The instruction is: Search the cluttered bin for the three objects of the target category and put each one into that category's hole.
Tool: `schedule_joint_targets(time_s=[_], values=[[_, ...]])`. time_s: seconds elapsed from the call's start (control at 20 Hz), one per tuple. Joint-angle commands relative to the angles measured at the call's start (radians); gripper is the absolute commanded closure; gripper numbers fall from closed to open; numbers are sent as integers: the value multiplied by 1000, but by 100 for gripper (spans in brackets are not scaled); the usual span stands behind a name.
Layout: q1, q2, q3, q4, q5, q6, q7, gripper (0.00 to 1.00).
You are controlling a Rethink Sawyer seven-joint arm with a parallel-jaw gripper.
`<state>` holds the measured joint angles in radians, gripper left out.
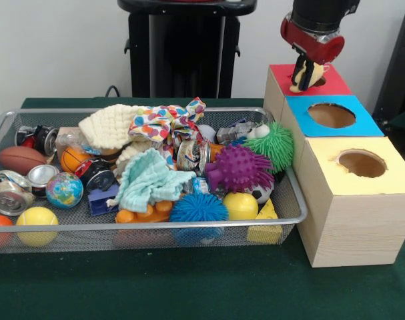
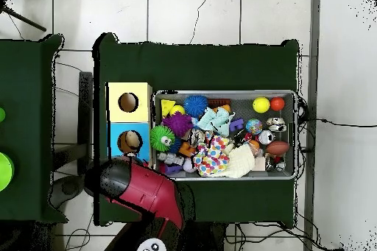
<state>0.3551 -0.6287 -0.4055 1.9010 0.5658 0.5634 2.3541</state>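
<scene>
As seen from the front view, the end effector (image 1: 307, 75) hung directly over the red-surround hole (image 1: 317, 81) on the farthest of three pale wood boxes, with its fingers clamped on a pale yellow object (image 1: 303, 79) whose kind could not be told. That object sat at the hole's rim, partly hiding the opening. The blue-surround hole (image 1: 331, 115) lay next nearer the camera, and the yellow-surround hole (image 1: 361, 163) nearest. The wire-mesh bin (image 1: 2, 127) stood on the green counter (image 1: 189, 287), just beside the boxes at picture left, well apart from the end effector. Inside it lay a purple spiky ball (image 1: 239, 167), a green spiky ball (image 1: 279, 145), a blue spiky ball (image 1: 198, 208), a teal cloth (image 1: 149, 179), a spotted cloth (image 1: 165, 123), a small globe (image 1: 64, 190), a brown football (image 1: 21, 159) and crushed cans (image 1: 10, 192).

From the overhead view, the red and black arm (image 2: 140, 188) covered the red-surround box entirely, so neither the end effector nor that hole could be seen. The blue-surround hole (image 2: 129, 142) and yellow-surround hole (image 2: 128, 102) showed beyond the arm. The bin (image 2: 297, 134) lay to picture right of the boxes, touching or nearly touching them.
</scene>
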Motion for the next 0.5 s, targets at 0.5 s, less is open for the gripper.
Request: schedule_joint_targets(time_s=[0.5], values=[[30, -84, 33, 80, 24, 65, 256, 100]])
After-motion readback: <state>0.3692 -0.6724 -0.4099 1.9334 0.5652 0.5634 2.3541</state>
